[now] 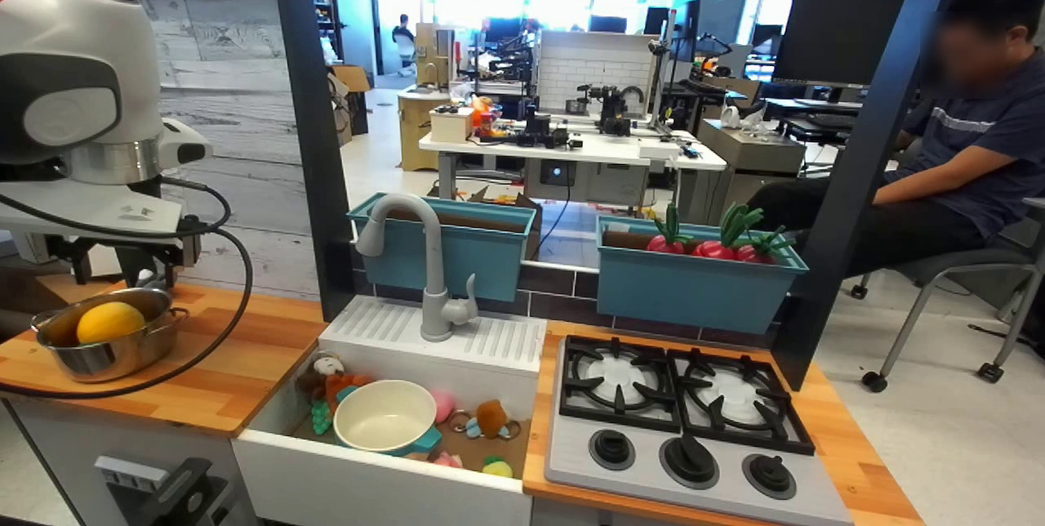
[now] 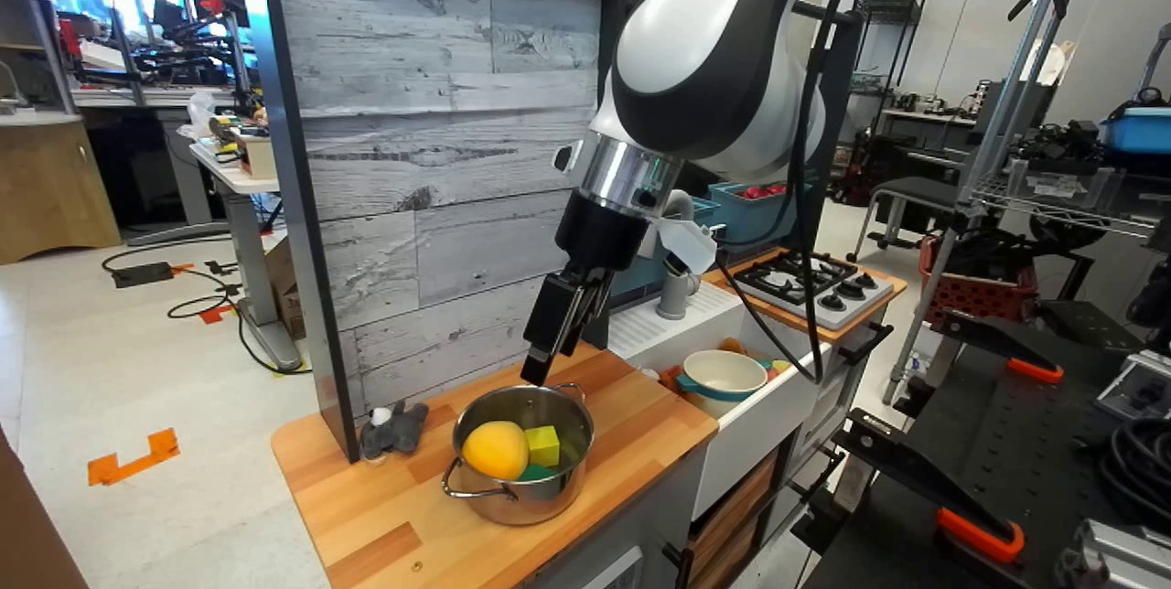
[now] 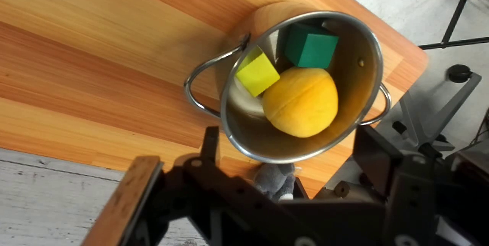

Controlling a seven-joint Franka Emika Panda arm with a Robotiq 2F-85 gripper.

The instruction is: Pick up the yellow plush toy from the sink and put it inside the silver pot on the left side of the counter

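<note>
Yellow plush toy (image 3: 300, 102): inside silver pot (image 2: 544, 502), roundish, no clear long axis. Pincer (image 3: 285, 135) spread wide, nothing gripped, above the pot near its rim; in wrist view, toy lies below and just beyond the gap. Judgement: placement complete; next, probably retreat upward. Pot also contains yellow block (image 3: 258, 73), green block (image 3: 315, 48); stands on wooden surface (image 2: 640, 424). Sink (image 1: 384, 477): cream pot (image 1: 385, 416), small soft toys (image 1: 491, 418).

My arm (image 2: 668, 31) is smooth and rounded, white with broad black bands (image 2: 704, 113). A shiny metal collar (image 2: 628, 177) rings my wrist (image 2: 599, 232); my claw (image 3: 285, 129) is black, dotted with pale screw heads (image 3: 196, 163). Black cable (image 1: 249, 277) loops off me toward the front edge of the table (image 1: 245, 379).
</note>
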